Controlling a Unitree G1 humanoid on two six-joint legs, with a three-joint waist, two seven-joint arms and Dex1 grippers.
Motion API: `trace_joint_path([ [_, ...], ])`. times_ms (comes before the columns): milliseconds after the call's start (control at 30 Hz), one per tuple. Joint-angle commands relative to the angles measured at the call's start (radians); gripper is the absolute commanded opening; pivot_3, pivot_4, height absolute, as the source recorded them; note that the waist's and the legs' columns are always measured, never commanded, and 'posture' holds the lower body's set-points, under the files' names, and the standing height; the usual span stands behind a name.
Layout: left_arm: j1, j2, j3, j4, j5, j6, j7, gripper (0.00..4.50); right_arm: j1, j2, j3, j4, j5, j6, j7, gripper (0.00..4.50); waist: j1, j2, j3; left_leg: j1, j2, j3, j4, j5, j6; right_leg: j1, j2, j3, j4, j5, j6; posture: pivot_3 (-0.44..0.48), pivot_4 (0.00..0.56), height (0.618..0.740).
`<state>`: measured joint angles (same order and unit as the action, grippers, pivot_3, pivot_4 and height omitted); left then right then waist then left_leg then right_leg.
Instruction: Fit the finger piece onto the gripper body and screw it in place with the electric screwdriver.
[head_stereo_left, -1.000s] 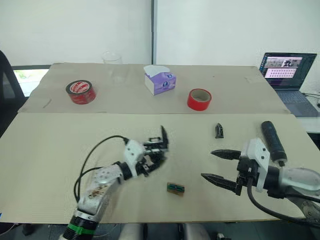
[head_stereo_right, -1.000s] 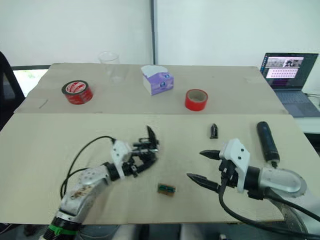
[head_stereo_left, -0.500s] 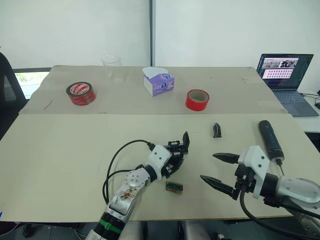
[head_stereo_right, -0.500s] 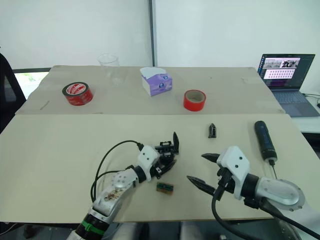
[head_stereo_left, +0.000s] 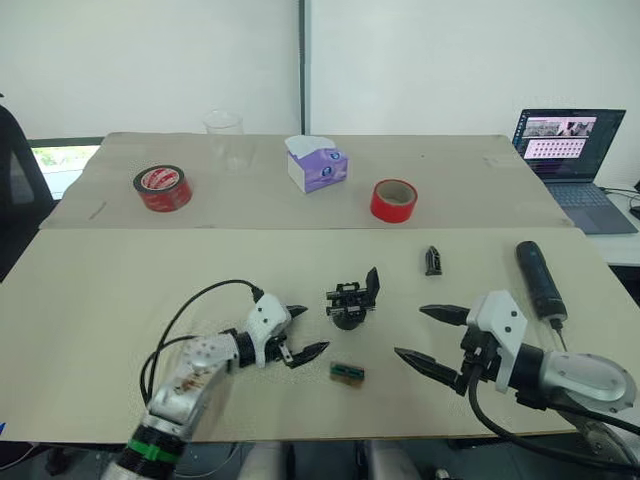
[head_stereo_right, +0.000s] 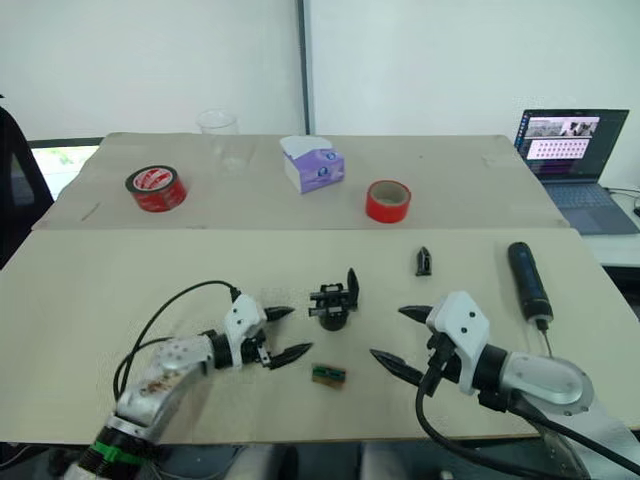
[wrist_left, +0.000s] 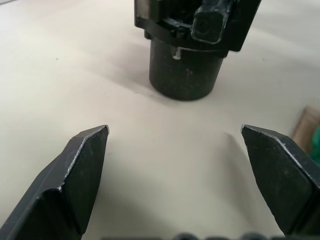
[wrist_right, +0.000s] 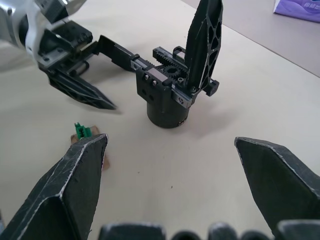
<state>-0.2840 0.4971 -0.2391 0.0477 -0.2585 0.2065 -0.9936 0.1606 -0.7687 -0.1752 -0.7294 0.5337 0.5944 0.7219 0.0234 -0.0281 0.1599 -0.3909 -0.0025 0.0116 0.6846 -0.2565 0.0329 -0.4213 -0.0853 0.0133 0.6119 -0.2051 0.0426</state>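
Head views: the gripper body (head_stereo_left: 351, 301) stands on the bench (head_stereo_left: 120, 290), its finger pointing up. The left hand (head_stereo_left: 297, 332) gapes empty just left of it; the right hand (head_stereo_left: 425, 335) gapes empty to its right. The finger piece (head_stereo_left: 433, 260) lies farther right, the electric screwdriver (head_stereo_left: 541, 279) beyond, lengthwise near-to-far.

Left wrist view: the body's top is cut off.

Right wrist view: a small green tray (wrist_right: 83, 132) is partly hidden.

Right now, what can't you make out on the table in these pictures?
- Screwdriver: its thin bit is too small in the eye views to tell whether a screw sits on it.
- Small tray: too small in the eye views to read its contents; in the right wrist view the right end effector covers most of it.
- Finger piece: too small to see screw holes.
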Motion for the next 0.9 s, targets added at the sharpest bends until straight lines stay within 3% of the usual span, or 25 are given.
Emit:
trace_joint_path([
  [33,-0.18,-0.001,-0.052,0.23,0.03,-0.157,-0.23,4.47,-0.022,0.006,0.004,0.006,-0.004,-0.04,0.012,4.5,0.002,0.0,0.0,-0.001,0.0,0.0,0.001,0.0,0.0,0.0,0.0,0.0,-0.001,0.001,-0.001,0.0,0.15,0.74],
  [100,-0.277,-0.046,-0.062,0.392,0.067,-0.249,-0.252,4.47,-0.031,0.007,0.008,0.012,-0.006,-0.042,0.012,4.5,0.0,0.0,0.0,-0.001,-0.001,0.001,0.001,0.0,0.0,0.0,-0.001,0.001,-0.002,0.004,-0.005,0.0,0.15,0.74],
  [167,-0.356,-0.096,-0.053,0.523,0.085,-0.292,-0.254,4.47,-0.035,0.008,0.008,0.017,-0.007,-0.046,0.011,4.5,-0.001,0.0,0.0,-0.002,-0.002,0.001,0.001,0.0,0.001,0.001,-0.002,0.001,-0.002,0.008,0.002,0.0,0.15,0.74],
  [267,-0.418,-0.143,-0.054,0.634,0.096,-0.335,-0.317,4.47,-0.027,0.009,0.004,0.022,-0.013,-0.057,0.013,4.5,-0.008,-0.001,0.0,-0.004,-0.003,0.001,0.001,-0.001,0.002,-0.001,-0.003,0.001,-0.003,0.008,0.003,0.0,0.15,0.74],
  [500,-0.499,-0.217,-0.046,0.791,0.138,-0.408,-0.356,4.47,-0.013,0.023,0.002,0.022,-0.033,-0.066,0.002,4.5,-0.011,-0.001,0.0,-0.005,-0.002,0.0,0.004,-0.001,0.002,-0.001,-0.002,0.0,-0.001,0.009,0.003,0.0,0.15,0.74],
  [733,-0.508,-0.284,-0.039,0.82,0.154,-0.422,-0.352,4.47,0.001,0.043,0.014,0.02,-0.058,-0.074,-0.014,4.5,-0.008,-0.001,0.0,-0.009,-0.002,-0.002,0.01,-0.002,0.004,-0.001,-0.003,-0.001,-0.001,0.01,0.006,0.0,0.15,0.74],
  [833,-0.506,-0.286,-0.025,0.825,0.152,-0.428,-0.344,3.75,0.004,0.049,0.016,0.018,-0.066,-0.075,-0.015,4.5,-0.009,-0.001,0.0,-0.009,-0.003,-0.002,0.011,-0.002,0.004,-0.001,-0.004,-0.001,-0.001,0.01,0.006,0.0,0.15,0.74],
  [900,-0.49,-0.28,-0.013,0.805,0.147,-0.417,-0.334,2.75,0.006,0.053,0.017,0.014,-0.068,-0.075,-0.017,4.5,-0.01,-0.001,0.0,-0.009,-0.003,-0.002,0.011,-0.002,0.004,-0.001,-0.004,-0.001,-0.001,0.01,0.006,0.0,0.15,0.74],
])
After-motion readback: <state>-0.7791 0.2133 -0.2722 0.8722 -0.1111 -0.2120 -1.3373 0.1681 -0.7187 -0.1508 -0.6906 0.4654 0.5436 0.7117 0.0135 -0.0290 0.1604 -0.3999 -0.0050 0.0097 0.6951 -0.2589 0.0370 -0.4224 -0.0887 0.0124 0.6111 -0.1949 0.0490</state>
